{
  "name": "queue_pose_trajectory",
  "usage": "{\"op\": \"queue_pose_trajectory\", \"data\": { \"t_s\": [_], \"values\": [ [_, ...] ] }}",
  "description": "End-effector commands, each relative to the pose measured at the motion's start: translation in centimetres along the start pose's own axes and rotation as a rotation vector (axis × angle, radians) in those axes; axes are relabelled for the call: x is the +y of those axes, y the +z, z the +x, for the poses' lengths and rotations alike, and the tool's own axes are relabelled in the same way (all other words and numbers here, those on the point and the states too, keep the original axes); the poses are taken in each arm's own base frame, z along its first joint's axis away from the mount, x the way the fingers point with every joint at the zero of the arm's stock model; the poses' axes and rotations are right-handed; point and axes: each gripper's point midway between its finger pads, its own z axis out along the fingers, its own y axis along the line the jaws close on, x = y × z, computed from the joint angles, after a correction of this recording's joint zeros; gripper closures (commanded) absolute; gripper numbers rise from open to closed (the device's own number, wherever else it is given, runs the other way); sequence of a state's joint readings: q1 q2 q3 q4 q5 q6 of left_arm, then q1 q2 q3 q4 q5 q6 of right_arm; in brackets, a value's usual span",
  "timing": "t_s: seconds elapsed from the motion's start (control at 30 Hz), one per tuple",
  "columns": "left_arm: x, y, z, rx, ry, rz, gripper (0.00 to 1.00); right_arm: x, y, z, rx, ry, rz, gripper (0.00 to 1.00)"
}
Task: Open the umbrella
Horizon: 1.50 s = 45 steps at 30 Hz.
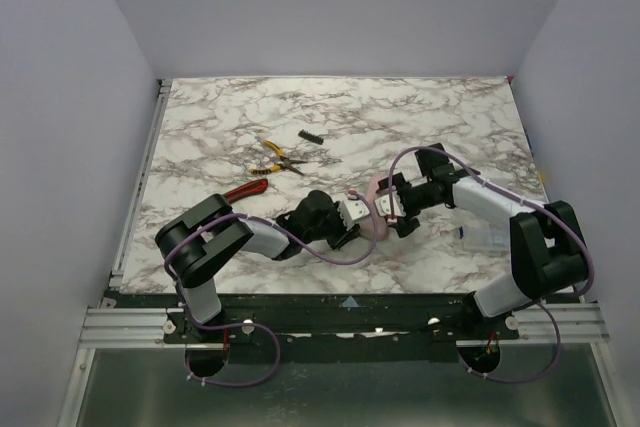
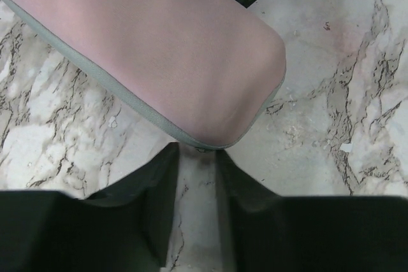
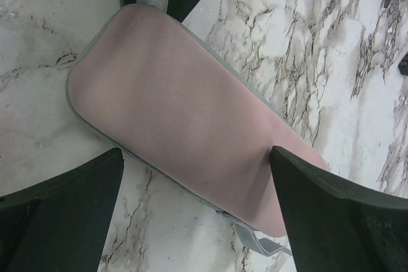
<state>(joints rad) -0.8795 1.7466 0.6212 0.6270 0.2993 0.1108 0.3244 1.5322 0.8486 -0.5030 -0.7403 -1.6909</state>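
Note:
The umbrella (image 1: 377, 219) lies folded flat on the marble table, a pink-beige oblong with grey trim; its shaft and handle knob are hidden. In the left wrist view its rounded end (image 2: 159, 49) reaches just to my left gripper (image 2: 197, 157), whose jaws stand narrowly apart with bare marble between them. My right gripper (image 3: 196, 154) is wide open across the umbrella (image 3: 178, 119): the right finger (image 3: 331, 214) touches its edge, the left finger (image 3: 64, 214) hovers above the table beside it. A grey strap (image 3: 261, 243) hangs from its end. Seen from above, the left gripper (image 1: 357, 212) and right gripper (image 1: 398, 212) face each other.
Yellow-handled pliers (image 1: 272, 157) and a small black part (image 1: 311, 136) lie farther back. A red-handled tool (image 1: 245, 190) lies by the left arm. A small white and blue item (image 1: 470, 234) sits beside the right arm.

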Motion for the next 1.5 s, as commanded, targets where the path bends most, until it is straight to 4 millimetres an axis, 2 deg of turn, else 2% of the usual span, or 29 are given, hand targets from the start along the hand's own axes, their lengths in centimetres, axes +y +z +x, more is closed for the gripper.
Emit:
{"op": "queue_pose_trajectory", "data": {
  "t_s": [0.0, 0.1, 0.2, 0.4, 0.47, 0.57, 0.8, 1.07, 1.17, 1.23, 1.37, 1.47],
  "values": [
    [-0.8, -0.4, -0.8, -0.028, -0.023, 0.025, 0.63, 0.6, 0.5, 0.1, 0.021, 0.072, 0.020, 0.02],
    [-1.2, -0.4, -0.3, -0.019, -0.021, 0.049, 0.56, 1.0, 0.6, 0.4, 0.031, 0.086, 0.019, 0.02],
    [-1.0, -0.2, -0.1, -0.013, -0.018, 0.041, 0.56, 1.1, 0.6, 0.5, 0.037, 0.098, 0.017, 0.03],
    [0.3, 0.2, -0.8, -0.024, -0.061, -0.024, 0.79, 1.1, 0.6, 0.4, 0.032, 0.129, 0.026, 0.05],
    [0.4, 0.1, -1.0, -0.024, -0.097, -0.034, 0.84, 1.4, 0.6, 0.4, 0.033, 0.141, 0.023, 0.05],
    [0.2, -0.3, -1.3, -0.034, -0.110, -0.028, 1.00, 1.7, 0.6, 0.4, 0.032, 0.165, 0.026, 0.07],
    [-1.8, -1.8, -0.6, -0.025, -0.140, 0.040, 1.00, 1.3, 0.9, 0.9, 0.057, 0.253, 0.071, 0.12],
    [-3.1, -1.6, -0.5, -0.010, -0.211, 0.081, 1.00, 0.0, 2.1, 0.4, 0.095, 0.450, 0.175, 0.15],
    [-1.9, -1.4, -0.1, 0.005, -0.264, 0.022, 1.00, 0.0, 2.1, 0.2, 0.103, 0.556, 0.214, 0.15],
    [-0.2, -1.6, 0.2, 0.003, -0.315, -0.026, 1.00, 0.8, 1.9, -0.5, 0.088, 0.608, 0.188, 0.11],
    [2.6, -2.3, 0.1, -0.008, -0.349, -0.044, 1.00, 4.0, 0.4, -4.0, -0.006, 0.597, 0.035, 0.04],
    [3.8, -2.5, 0.1, 0.001, -0.335, -0.033, 1.00, 3.6, -1.1, -5.8, -0.055, 0.546, 0.016, 0.03]
  ]
}}
